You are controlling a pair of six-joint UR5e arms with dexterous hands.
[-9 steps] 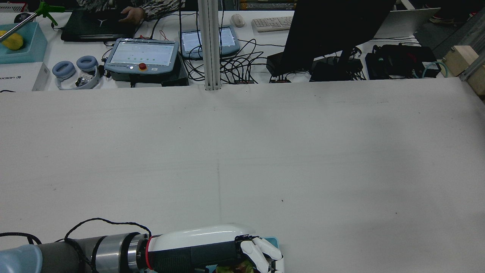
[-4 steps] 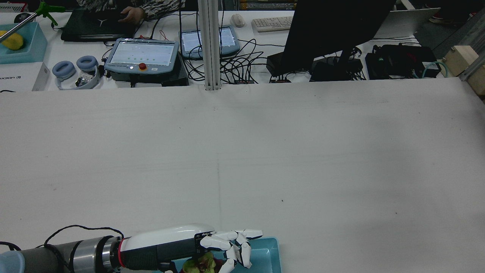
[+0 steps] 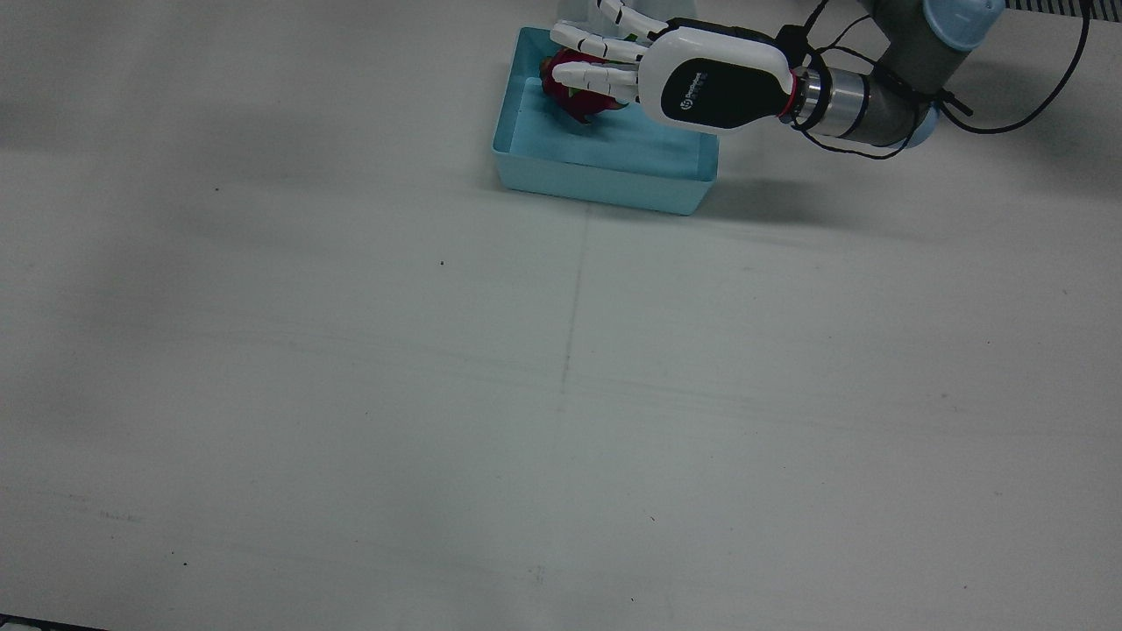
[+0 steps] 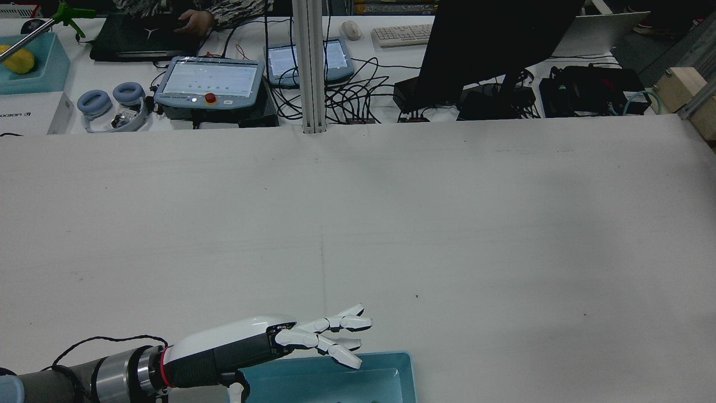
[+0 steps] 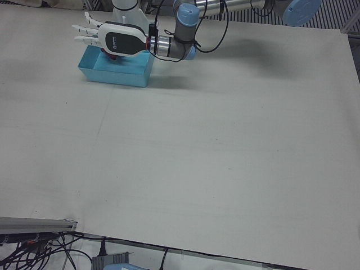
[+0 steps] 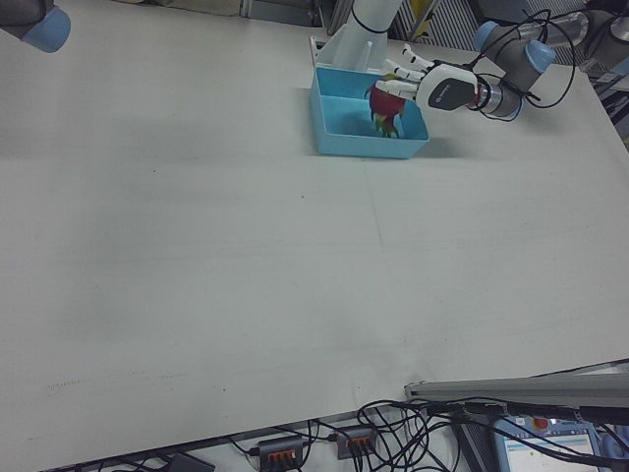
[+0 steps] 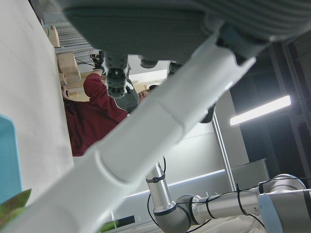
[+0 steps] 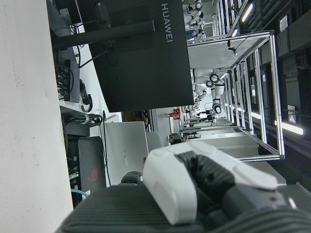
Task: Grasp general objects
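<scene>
A red dragon fruit (image 3: 564, 95) with green scales lies in the far end of a light-blue tray (image 3: 605, 187) near the arms' pedestals. My left hand (image 3: 692, 79) hovers just above the fruit with its fingers (image 3: 596, 77) spread and straight, holding nothing. In the rear view the left hand (image 4: 263, 338) reaches out over the tray (image 4: 369, 380), and the fruit is out of frame there. The right-front view shows the fruit (image 6: 385, 104) under the left hand (image 6: 437, 85). Only a white and black part of my right hand (image 8: 194, 189) shows, in its own view.
The white table (image 3: 561, 377) stretches wide in front of the tray. Beyond its far edge stand a monitor (image 4: 492, 45), a teach pendant (image 4: 210, 81), cables and headphones (image 4: 109, 103). A person's hand (image 4: 193, 22) rests on a laptop there.
My left hand was closed around the dragon fruit, then opened its fingers and let it go. The hand has since come down and drawn back, and the fruit lies in the tray.
</scene>
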